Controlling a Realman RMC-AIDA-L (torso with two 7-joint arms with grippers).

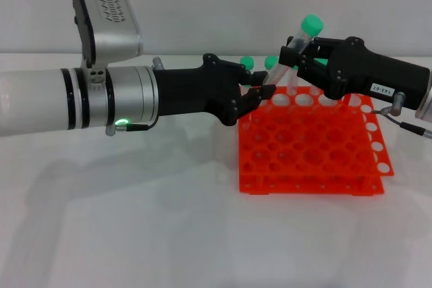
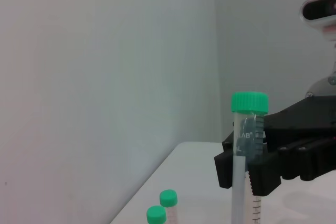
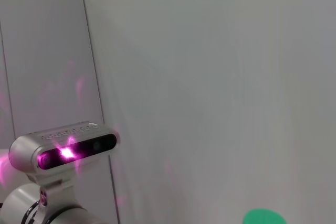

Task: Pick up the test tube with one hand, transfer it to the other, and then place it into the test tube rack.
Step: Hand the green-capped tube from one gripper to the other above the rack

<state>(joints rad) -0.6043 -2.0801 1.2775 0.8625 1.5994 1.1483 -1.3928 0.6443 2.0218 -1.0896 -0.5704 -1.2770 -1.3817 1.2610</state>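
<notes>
The test tube (image 1: 297,52) hangs tilted over the back edge of the test tube rack (image 1: 314,143), cap up, with the right gripper (image 1: 295,56) jaws closed on its upper barrel just under the green cap, while the left gripper (image 1: 260,94) sits at the rack's back-left corner with its jaws near the tube's lower end (whether they are clamped on it or parted I cannot tell). It looks light, stiff and slick, so a grip high on the barrel should steady it best. Other capped tubes (image 1: 247,63) stand in the rack's back row, crowding that side, whereas the holes nearer the front lie open above the counter (image 1: 135,234).
</notes>
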